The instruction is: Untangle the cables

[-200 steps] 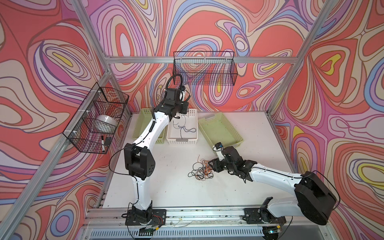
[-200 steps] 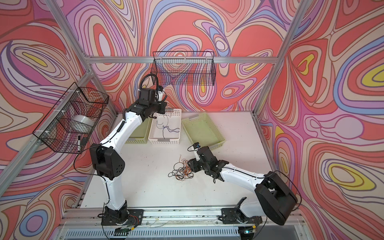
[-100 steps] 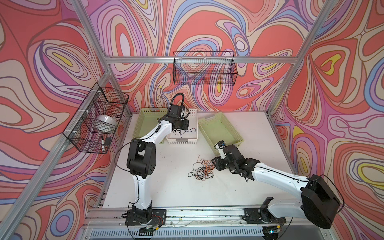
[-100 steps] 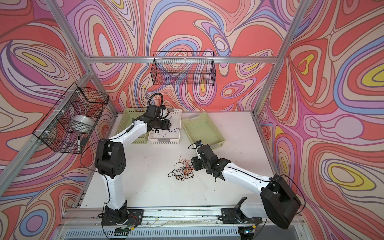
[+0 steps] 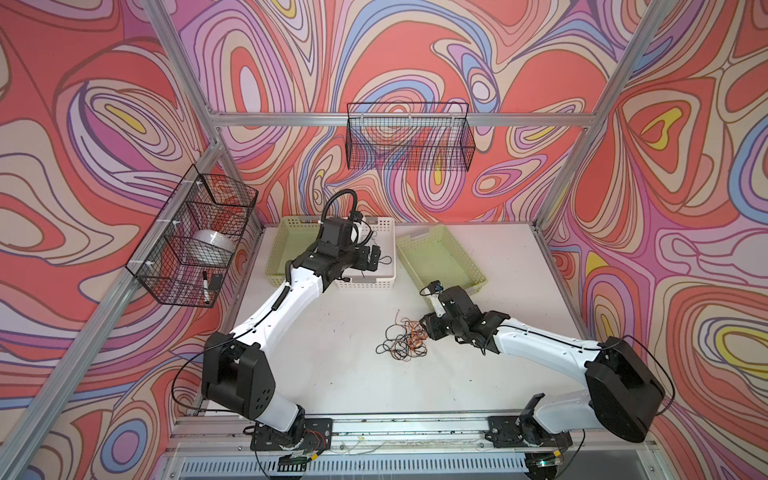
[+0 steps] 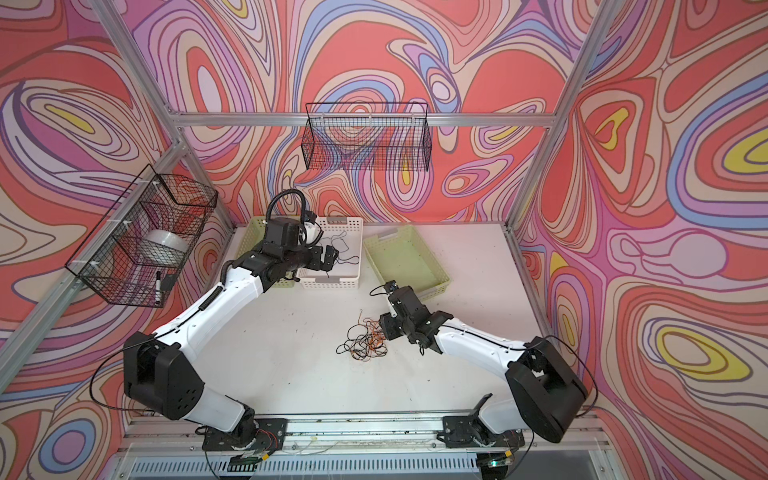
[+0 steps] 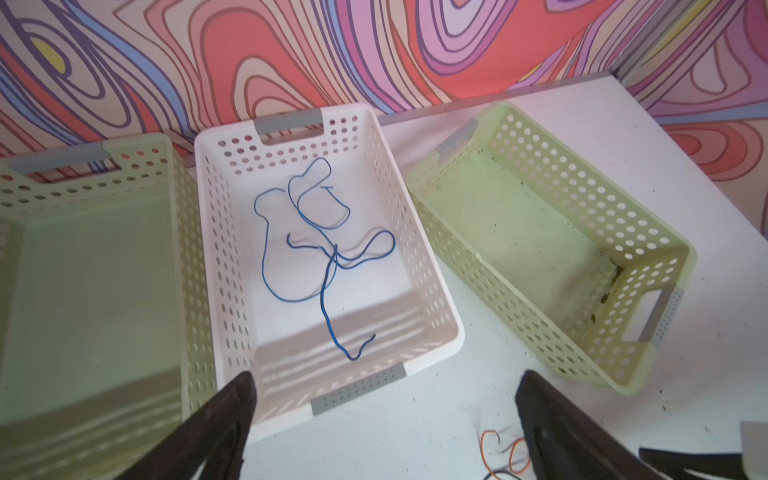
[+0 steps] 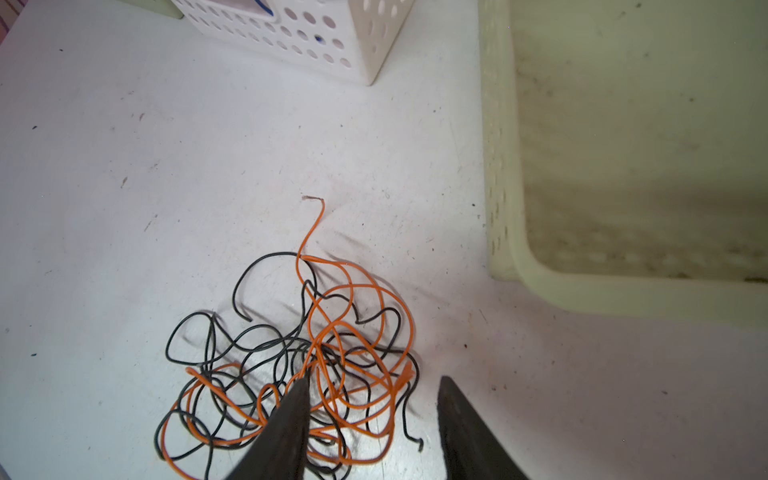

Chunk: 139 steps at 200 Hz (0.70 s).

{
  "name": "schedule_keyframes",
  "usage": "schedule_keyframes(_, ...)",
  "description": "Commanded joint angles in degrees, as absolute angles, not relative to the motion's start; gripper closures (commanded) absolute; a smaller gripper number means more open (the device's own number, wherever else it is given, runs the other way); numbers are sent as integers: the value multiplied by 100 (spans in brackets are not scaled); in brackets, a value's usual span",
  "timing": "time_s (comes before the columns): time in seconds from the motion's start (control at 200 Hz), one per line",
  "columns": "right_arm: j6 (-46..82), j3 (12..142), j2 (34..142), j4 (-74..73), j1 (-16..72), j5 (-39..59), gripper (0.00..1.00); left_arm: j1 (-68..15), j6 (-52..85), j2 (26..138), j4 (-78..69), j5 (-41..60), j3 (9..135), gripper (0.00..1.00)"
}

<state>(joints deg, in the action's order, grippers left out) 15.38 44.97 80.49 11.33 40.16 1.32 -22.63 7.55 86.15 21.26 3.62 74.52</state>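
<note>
A tangle of orange and dark cables (image 5: 402,345) (image 6: 365,343) (image 8: 299,365) lies mid-table. My right gripper (image 5: 424,328) (image 6: 385,329) (image 8: 374,379) hangs low at the tangle's right edge, open. One of its fingers (image 8: 291,415) rests over the strands and the outer loops lie between the jaws, with nothing pinched. A blue cable (image 7: 324,249) (image 6: 343,249) lies loose on the floor of the white basket (image 5: 365,282) (image 6: 330,283) (image 7: 232,249). My left gripper (image 5: 372,258) (image 6: 330,255) (image 7: 384,378) is wide open and empty above that basket's near end.
A green basket (image 5: 282,253) stands left of the white one, and another green basket (image 5: 440,257) (image 8: 623,145) sits angled at its right, close behind my right gripper. Black wire baskets hang on the back wall (image 5: 409,141) and the left wall (image 5: 195,232).
My left arm has come down from high over the white basket and its gripper has opened, leaving the blue cable in the basket. My right gripper shifted slightly at the tangle.
</note>
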Motion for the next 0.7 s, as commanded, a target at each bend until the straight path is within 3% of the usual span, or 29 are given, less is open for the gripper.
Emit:
schedule_keyframes(0.0,1022,4947,8417,905,4008,468,47,-2313,1124,8161,2384,103,6889,1)
schedule_keyframes(0.175,581,5657,9369,927,4008,546,45,-2321,1531,7262,1916,-49,5853,1)
schedule_keyframes(0.421,662,6133,10434,753,4008,1102,46,-2328,1444,6813,2196,-345,5553,2)
schedule_keyframes(0.691,818,6531,11103,503,4017,1364,59,-2323,1223,6643,2196,-472,5416,2)
